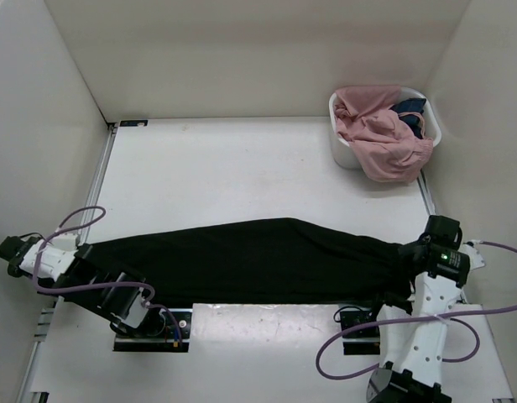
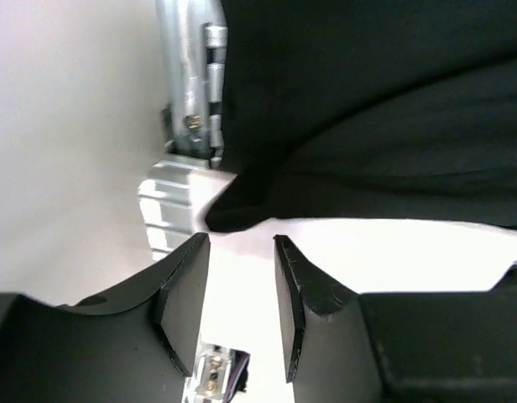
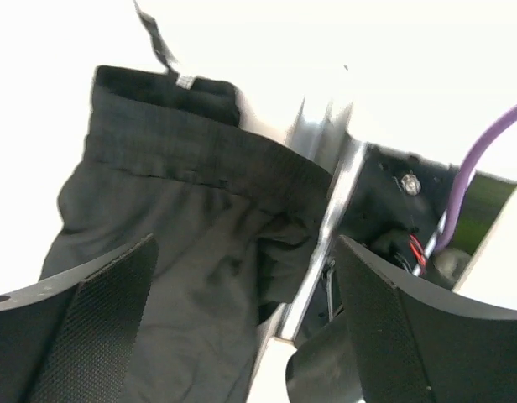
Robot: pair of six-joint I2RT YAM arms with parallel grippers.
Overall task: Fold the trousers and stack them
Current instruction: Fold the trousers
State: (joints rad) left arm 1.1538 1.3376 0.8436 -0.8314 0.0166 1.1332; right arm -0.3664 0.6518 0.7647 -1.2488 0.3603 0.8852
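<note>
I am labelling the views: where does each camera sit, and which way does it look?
Top external: above and behind the arms, looking down on the table, trousers and basket; both arms show.
Left wrist: on the left arm, facing a trouser edge; the left gripper, open, shows.
Right wrist: on the right arm, facing the trousers' banded end; the right gripper, wide open, shows.
All three share the trousers.
</note>
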